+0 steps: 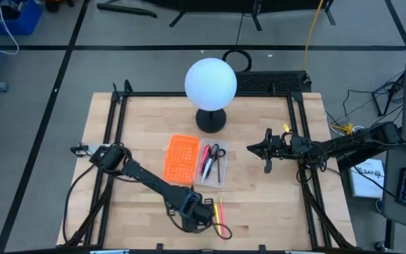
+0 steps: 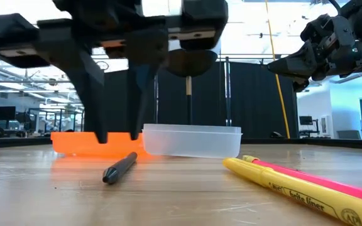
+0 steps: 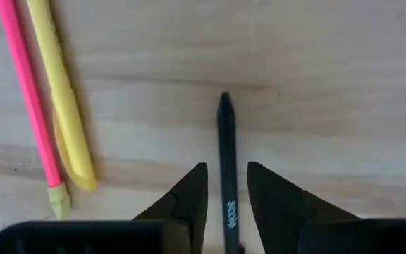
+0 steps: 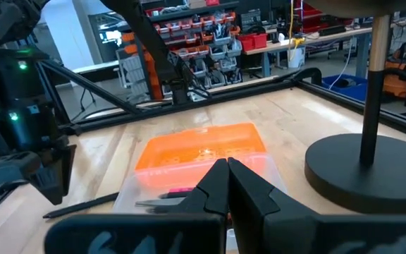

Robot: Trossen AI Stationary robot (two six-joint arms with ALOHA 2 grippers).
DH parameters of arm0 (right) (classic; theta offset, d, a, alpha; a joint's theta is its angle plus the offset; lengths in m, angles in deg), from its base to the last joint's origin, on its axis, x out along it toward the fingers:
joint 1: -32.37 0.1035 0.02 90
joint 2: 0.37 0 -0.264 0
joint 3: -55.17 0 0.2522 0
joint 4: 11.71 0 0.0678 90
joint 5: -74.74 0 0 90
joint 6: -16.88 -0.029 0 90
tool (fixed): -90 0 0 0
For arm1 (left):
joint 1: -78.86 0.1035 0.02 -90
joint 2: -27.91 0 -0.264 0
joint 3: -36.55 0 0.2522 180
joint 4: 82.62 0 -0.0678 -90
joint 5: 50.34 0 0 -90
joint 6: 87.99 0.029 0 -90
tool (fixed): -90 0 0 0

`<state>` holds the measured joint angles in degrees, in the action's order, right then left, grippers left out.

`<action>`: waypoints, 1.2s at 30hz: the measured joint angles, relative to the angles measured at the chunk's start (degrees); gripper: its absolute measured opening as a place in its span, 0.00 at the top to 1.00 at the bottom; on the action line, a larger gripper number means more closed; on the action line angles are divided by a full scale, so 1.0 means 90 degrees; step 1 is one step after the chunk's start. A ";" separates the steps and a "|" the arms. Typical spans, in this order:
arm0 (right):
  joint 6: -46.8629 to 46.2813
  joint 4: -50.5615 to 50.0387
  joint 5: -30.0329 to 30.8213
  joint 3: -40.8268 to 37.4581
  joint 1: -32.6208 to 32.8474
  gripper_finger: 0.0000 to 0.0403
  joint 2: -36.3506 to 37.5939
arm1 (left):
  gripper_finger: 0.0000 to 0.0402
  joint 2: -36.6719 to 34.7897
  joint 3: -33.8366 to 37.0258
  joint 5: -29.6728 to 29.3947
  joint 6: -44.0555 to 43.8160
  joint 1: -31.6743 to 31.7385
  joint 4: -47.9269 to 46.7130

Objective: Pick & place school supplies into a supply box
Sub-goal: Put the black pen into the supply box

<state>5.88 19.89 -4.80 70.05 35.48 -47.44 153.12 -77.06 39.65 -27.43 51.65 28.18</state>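
Observation:
A black pen (image 3: 226, 141) lies flat on the wooden table near its near edge, also seen in the low view (image 2: 119, 168). My left gripper (image 3: 226, 169) (image 1: 200, 212) is open and points down over it, one finger on each side of the pen with a gap showing on both sides. A yellow pen (image 3: 58, 99) and a pink pen (image 3: 27, 92) lie side by side to its right (image 1: 221, 213). The clear supply box (image 1: 214, 176) (image 2: 193, 141) holds scissors (image 1: 214, 151) and pens. My right gripper (image 1: 254, 148) (image 4: 225, 166) is shut and hovers right of the box.
An orange perforated panel (image 1: 180, 159) (image 4: 203, 144) lies against the box's left side. A lamp with a white globe (image 1: 211, 82) stands on a black round base (image 1: 211, 120) behind the box. Black frame rails (image 1: 115, 120) run along the table's left, right and far edges.

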 joint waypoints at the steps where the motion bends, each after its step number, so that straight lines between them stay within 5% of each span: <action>1: 0.0016 0.0000 -0.0002 0.0000 0.0000 1.00 0.0000 | 0.73 0.0007 0.0000 0.0005 0.0075 0.0050 0.0002; 18: 0.0204 0.0013 0.0000 0.0000 0.0000 1.00 0.0002 | 0.82 0.0422 -0.0018 0.0386 0.0308 0.0499 -0.0041; 23: 0.0283 0.0002 -0.0001 0.0000 0.0000 1.00 0.0000 | 0.83 0.0428 -0.0012 0.0051 0.0203 0.0489 0.0321; 26: 0.0301 0.0007 0.0000 0.0000 0.0000 1.00 0.0002 | 0.83 0.0355 -0.0024 -0.0753 0.0139 0.0429 0.0679; 30: 0.0266 0.0016 -0.0002 0.0000 0.0000 1.00 0.0002 | 0.88 -0.0107 -0.0041 -0.1950 -0.1403 0.0324 0.0132; 36: 0.0002 -0.0038 -0.0013 0.0000 0.0000 1.00 0.0002 | 0.98 -0.1407 0.0149 -0.1500 -0.4807 0.0308 -0.1730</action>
<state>5.90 19.55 -4.91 70.05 35.48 -47.42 140.46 -75.72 26.15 -70.70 54.42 12.60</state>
